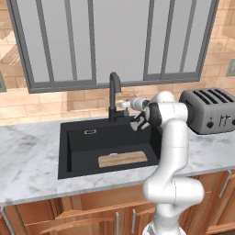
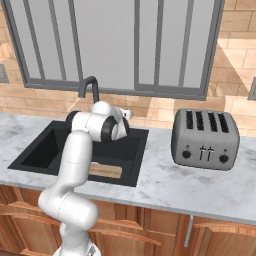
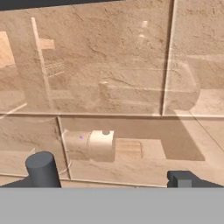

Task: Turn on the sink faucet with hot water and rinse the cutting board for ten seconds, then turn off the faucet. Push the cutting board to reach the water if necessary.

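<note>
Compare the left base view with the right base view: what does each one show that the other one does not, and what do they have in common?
Left base view: the whole cutting board lying flat in the sink, a small silver overflow plate on its back wall, and the foot of the sink faucet. Right base view: the complete toaster with its front knobs; here the arm covers part of the board. Both: faucet, sink, board, toaster, window and marble counter.
</note>
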